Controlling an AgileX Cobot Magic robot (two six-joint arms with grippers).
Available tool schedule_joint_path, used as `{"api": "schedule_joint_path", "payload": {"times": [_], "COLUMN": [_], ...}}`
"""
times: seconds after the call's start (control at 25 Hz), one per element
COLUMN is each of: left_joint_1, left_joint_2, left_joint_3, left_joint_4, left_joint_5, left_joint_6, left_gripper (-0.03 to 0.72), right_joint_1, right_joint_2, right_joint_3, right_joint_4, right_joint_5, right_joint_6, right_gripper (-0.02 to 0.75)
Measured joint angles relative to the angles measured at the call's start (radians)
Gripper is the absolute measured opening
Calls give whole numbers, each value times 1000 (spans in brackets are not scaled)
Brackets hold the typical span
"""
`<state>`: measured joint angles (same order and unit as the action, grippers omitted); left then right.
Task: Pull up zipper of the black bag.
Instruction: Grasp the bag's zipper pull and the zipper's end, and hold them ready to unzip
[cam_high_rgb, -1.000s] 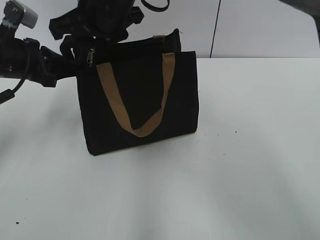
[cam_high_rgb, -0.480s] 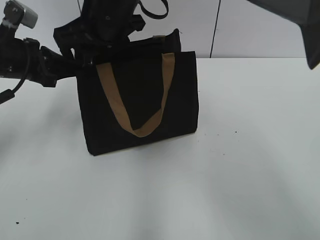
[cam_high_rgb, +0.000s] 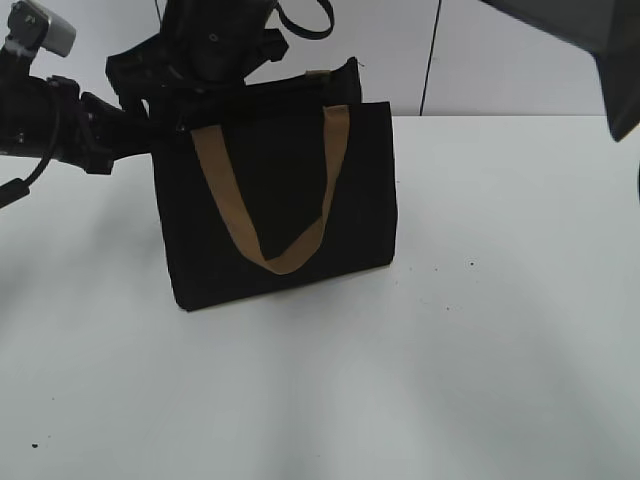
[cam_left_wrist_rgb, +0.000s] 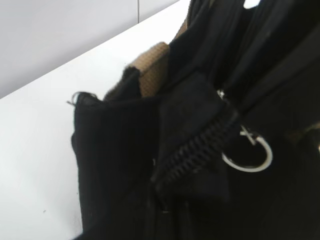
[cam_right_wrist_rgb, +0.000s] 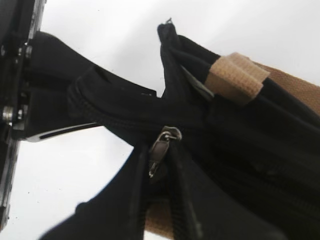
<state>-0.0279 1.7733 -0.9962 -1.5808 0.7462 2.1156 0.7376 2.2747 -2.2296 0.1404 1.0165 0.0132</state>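
1. My left gripper (cam_high_rgb: 150, 118) sits at the top left corner of the black bag (cam_high_rgb: 280, 200). From outside, its black body merges with the fabric there, and its own wrist view shows only cloth and zip teeth, so I cannot tell whether those shut jaws are pinching the bag.

2. My right gripper (cam_high_rgb: 205, 85) hangs just above the same corner. My fingertips show in its wrist view, and those jaws are closed to a narrow gap.

3. The zipper (cam_right_wrist_rgb: 161, 150) is a small silver slider with its tab dangling, on the track near that end of the bag's top edge. Below it in the right wrist view are the two fingers of my right gripper, a narrow gap between them.

4. I judge the task barely started: the slider sits near one end, and nearly the whole run along the top remains.

5. Only the right wrist view shows the slider plainly. The left wrist view shows the teeth and a silver ring (cam_left_wrist_rgb: 248, 155) beside them. The exterior view alone shows the whole bag upright on the white table (cam_high_rgb: 480, 350), tan handle (cam_high_rgb: 275, 215) hanging down its front.
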Motion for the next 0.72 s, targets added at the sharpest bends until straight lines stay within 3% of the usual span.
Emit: {"api": "schedule_joint_path", "payload": {"times": [0.16,0.72], "left_joint_1": [0,0], "left_joint_2": [0,0], "left_joint_3": [0,0], "left_joint_4": [0,31], "left_joint_5": [0,-32], "left_joint_6": [0,0], "left_gripper": [36,35], "right_joint_1": [0,0], "right_joint_2": [0,-3], "right_joint_3": [0,-103], "right_joint_4": [0,-2], "right_joint_5": [0,51], "right_joint_6": [0,-6], "right_gripper": [-13,-13]}}
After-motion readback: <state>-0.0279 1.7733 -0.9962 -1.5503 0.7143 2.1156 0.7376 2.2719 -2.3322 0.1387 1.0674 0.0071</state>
